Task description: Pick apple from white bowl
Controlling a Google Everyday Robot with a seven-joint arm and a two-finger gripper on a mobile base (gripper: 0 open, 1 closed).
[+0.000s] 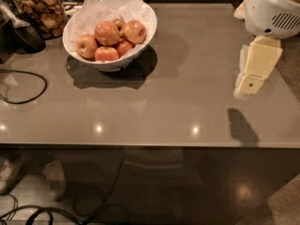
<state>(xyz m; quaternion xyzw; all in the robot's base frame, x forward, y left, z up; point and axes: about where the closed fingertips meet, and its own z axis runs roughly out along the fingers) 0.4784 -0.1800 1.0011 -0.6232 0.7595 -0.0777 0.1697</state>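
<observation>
The white bowl (pixel 116 65), lined with crinkled white paper, stands at the back of the grey table, left of centre. It holds several apples. The apple (pixel 107 33), the largest one, red-orange with pale streaks, lies on top near the bowl's middle. Smaller red apples (pixel 107 54) lie in front of it, and yellower ones sit beside it at left (pixel 86 46) and right (pixel 135 31). My gripper (pixel 247 86), cream-coloured, hangs from the white arm housing (pixel 272 11) over the table's right side. It is far to the right of the bowl, empty, pointing down at the table.
A glass jar of brown snacks (pixel 40 11) stands behind the bowl at the far left, with a dark object (pixel 23 34) beside it. A black cable (pixel 28 90) loops over the table's left edge. The table's front edge (pixel 150 146) runs across the view.
</observation>
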